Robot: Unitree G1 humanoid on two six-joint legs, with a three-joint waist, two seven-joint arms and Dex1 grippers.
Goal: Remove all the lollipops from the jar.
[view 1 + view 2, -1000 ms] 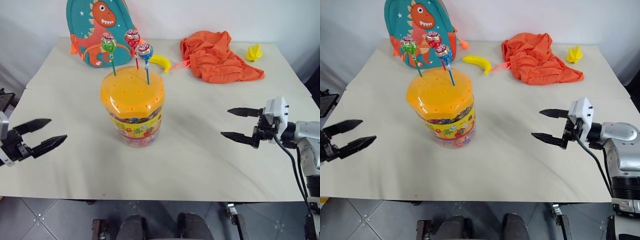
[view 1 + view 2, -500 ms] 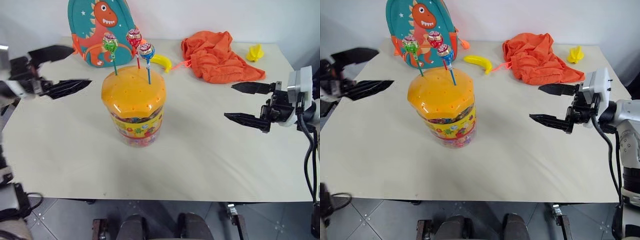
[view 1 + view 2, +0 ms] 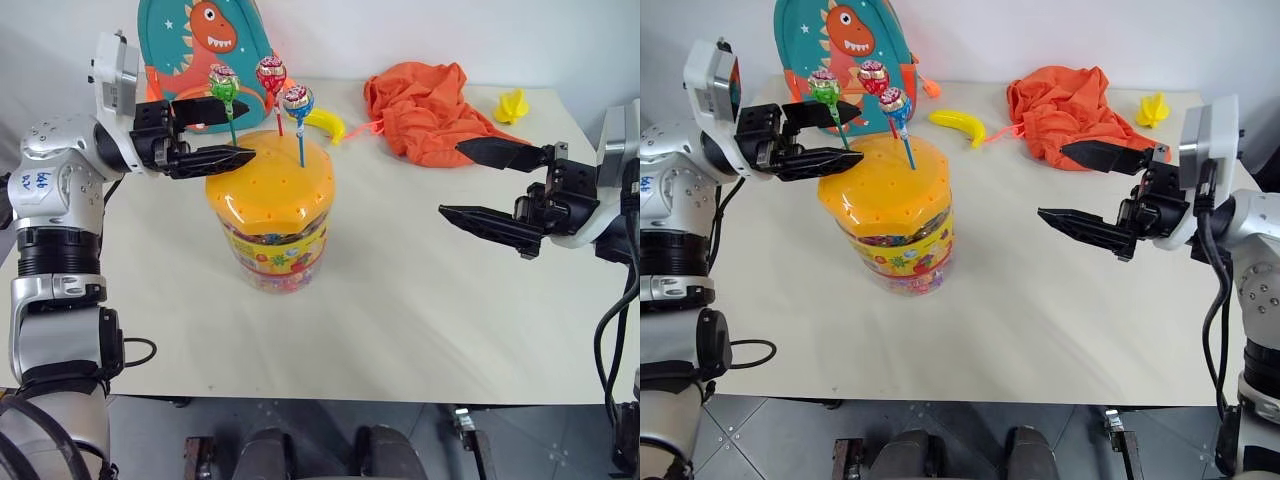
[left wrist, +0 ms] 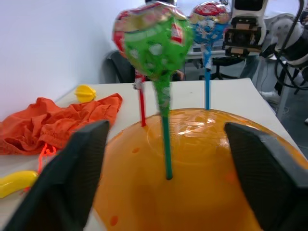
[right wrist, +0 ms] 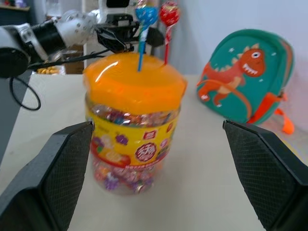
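The jar (image 3: 268,225), clear with a domed orange lid (image 3: 270,180), stands left of the table's middle. Three lollipops stand upright in the lid's holes: green (image 3: 222,82), red (image 3: 271,72) and blue (image 3: 297,100). My left gripper (image 3: 245,128) reaches in level from the left, open, with one finger on each side of the green lollipop's stick (image 4: 166,139) and clear of it. My right gripper (image 3: 452,180) hangs open above the table to the right of the jar, pointing at it, with nothing between its fingers.
A teal dinosaur backpack (image 3: 195,50) stands at the table's back left, just behind the jar. A yellow banana (image 3: 322,122), a crumpled orange cloth (image 3: 440,110) and a small yellow object (image 3: 510,103) lie along the back.
My left gripper has risen from low at the table's front left up to the lid, and now straddles the green stick. My right gripper has risen and drifted towards the jar.
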